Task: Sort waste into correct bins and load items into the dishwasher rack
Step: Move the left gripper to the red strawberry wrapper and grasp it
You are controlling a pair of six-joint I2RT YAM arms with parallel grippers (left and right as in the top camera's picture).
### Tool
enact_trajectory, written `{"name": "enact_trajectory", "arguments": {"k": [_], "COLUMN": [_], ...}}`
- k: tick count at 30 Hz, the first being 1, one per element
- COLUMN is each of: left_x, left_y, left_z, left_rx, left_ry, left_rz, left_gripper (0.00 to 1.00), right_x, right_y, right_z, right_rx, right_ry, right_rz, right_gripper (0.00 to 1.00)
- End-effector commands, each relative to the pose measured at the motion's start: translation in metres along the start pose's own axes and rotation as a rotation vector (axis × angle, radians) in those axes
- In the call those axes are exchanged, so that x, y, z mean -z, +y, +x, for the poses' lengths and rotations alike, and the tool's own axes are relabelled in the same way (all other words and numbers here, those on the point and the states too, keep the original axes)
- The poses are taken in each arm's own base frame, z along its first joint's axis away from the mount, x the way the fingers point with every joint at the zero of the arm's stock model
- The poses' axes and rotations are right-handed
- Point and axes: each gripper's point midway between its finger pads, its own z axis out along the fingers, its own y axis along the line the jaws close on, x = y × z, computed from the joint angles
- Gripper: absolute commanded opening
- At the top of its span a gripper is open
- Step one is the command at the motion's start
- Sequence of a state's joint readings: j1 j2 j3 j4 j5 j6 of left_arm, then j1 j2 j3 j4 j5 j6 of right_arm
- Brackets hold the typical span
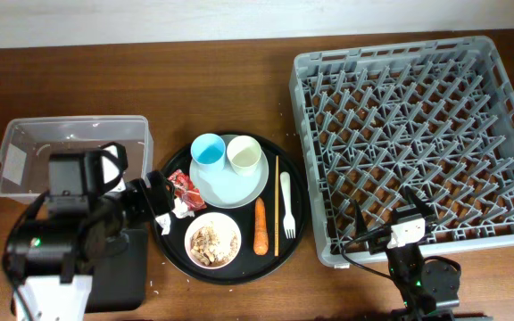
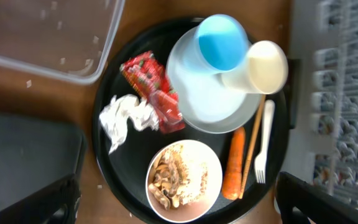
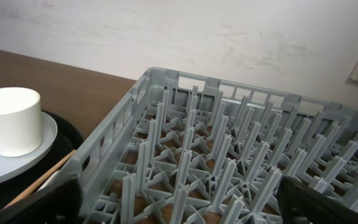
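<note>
The rack (image 1: 418, 147) stands empty at the right; the round tray (image 1: 175, 250) beside it holds all items and waste, with the tub (image 1: 74, 152) and black bin (image 1: 121, 275) at the left, close to the wrapper (image 2: 153, 87) and tissue (image 2: 124, 118), which should keep transfers short. The plate (image 1: 232, 187) carries the blue cup (image 1: 209, 149) and cream cup (image 1: 244, 154). Both pincers are released and hold nothing: the left gripper (image 2: 179, 202) hovers above the round tray, the right gripper (image 1: 388, 217) at the rack's near edge.

The overhead view looks down at a slant on the desk (image 1: 239, 71). From 8 o'clock the left wrist view hangs close over the black tray (image 2: 123, 180). From 5 o'clock the right wrist view looks low across the rack (image 3: 166, 78). Both catch the cream cup (image 2: 266, 65).
</note>
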State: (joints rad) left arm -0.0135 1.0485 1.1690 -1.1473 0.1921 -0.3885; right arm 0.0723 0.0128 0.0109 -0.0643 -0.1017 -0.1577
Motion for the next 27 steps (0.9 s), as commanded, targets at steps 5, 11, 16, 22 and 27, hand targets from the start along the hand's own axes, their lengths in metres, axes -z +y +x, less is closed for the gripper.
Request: {"name": "enact_trajectory", "arguments": {"k": [5,11,16,22,27], "left_x": [-0.083,-0.145,-0.172,-0.18,-0.192], "left_y": [0.008,0.005,0.015,0.013,0.0], "left_z": [0.021,0.032,0.043,0.051,0.061], "left_rx": [0.129,0.118,0.137,0.124,0.069], "left_ry": [0.14,0.242,0.307,0.327,0.321], "left_rz": [-0.024,-0.122,-0.174,-0.176,-0.146], "left_gripper": [0.66,0.51,0.51,0.51,0.43], "right_x": [0.0,0.0,0.0,0.0,0.0], "right_y": [-0.002,-0.002,-0.002,-0.002,-0.002], "right_z": [0.003,0.003,0.003,0.003,0.003], "right_rx": [-0.006,-0.006,-0.006,-0.006,-0.006], "right_ry": [0.005,0.005,0.005,0.005,0.005], "right_rz": [0.008,0.008,0.008,0.008,0.008], "right_gripper": [0.99,0.99,0.99,0.98,0.99]}}
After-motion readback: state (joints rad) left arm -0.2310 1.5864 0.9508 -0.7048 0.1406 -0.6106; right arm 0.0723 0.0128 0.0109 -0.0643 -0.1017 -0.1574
